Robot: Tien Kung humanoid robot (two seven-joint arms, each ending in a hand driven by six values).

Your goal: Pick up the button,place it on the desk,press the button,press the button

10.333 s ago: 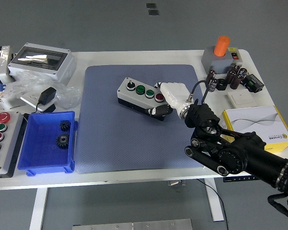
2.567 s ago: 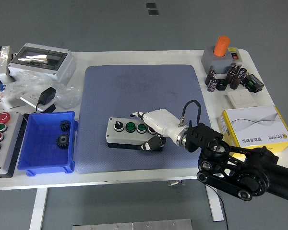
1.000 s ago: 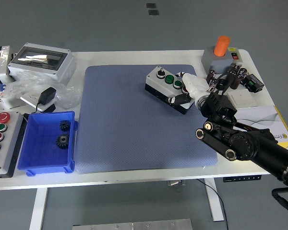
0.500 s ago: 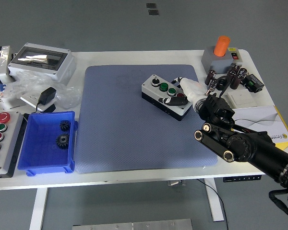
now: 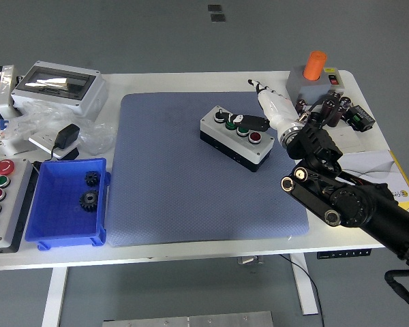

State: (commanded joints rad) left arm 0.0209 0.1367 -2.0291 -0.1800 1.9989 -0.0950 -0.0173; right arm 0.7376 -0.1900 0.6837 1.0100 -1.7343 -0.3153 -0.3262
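The button box (image 5: 226,140) is a grey case with a black base. It lies flat on the blue mat (image 5: 163,184), right of centre, turned at an angle. Its top carries a black selector (image 5: 219,117), two green buttons (image 5: 236,128) and a red button (image 5: 255,137). My right hand (image 5: 260,103), white with dark fingertips, comes in from the right and hovers at the box's far right corner. Its fingers (image 5: 254,85) stretch up and away from the box. Its black-tipped thumb (image 5: 249,122) lies over the box top beside the green buttons. Nothing is grasped.
A blue bin (image 5: 37,225) with two gears stands at the left, and a grey button panel (image 5: 13,204) lies at the left edge. Behind it are a grey enclosure (image 5: 58,85), a black adapter (image 5: 66,136) and plastic bags. An orange-topped grey box (image 5: 313,78), capacitors (image 5: 327,109) and a yellow-white carton (image 5: 368,174) crowd the right.
The box went from tilted in my right hand to lying flat on the mat. The hand let go, its fingers swung upward, and the thumb stayed over the box top.
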